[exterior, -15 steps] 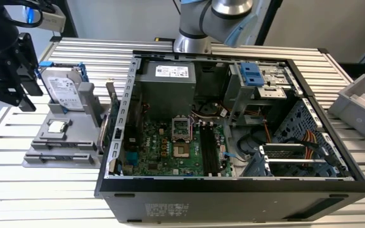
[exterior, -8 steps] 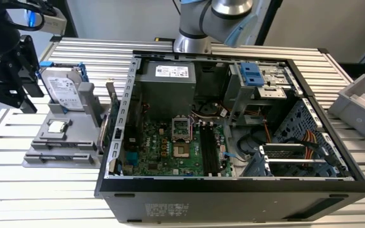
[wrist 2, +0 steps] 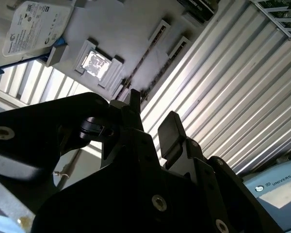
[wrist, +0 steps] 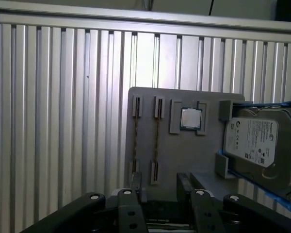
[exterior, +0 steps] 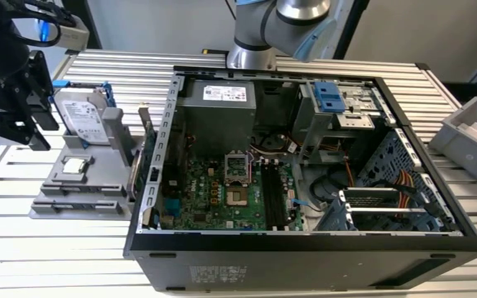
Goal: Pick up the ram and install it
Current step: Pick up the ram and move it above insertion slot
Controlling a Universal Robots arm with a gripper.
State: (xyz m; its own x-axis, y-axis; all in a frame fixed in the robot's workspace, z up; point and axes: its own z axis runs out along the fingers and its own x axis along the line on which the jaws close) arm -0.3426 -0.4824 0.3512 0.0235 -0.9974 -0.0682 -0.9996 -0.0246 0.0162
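Note:
The ram shows as two thin sticks seen edge-on [wrist: 136,138] [wrist: 156,138], standing in slots of a grey holder [wrist: 184,155]. One of these sticks [wrist 2: 137,72] appears in the second wrist view too. My gripper [wrist: 160,187] hangs open above the holder's near end, with nothing between its black fingers [wrist 2: 172,128]. In the exterior view the gripper [exterior: 19,127] sits at the far left, beside the holder [exterior: 56,208]. The open computer case [exterior: 305,248] lies in the middle, and its motherboard's long black slots [exterior: 276,198] are bare.
A silver hard drive in a blue frame [exterior: 81,115] and a processor chip [exterior: 74,165] sit on the holder. A green card with a metal bracket [exterior: 147,167] stands between holder and case. Grey bins [exterior: 471,136] are at the exterior view's right. The table is ribbed metal [wrist: 63,121].

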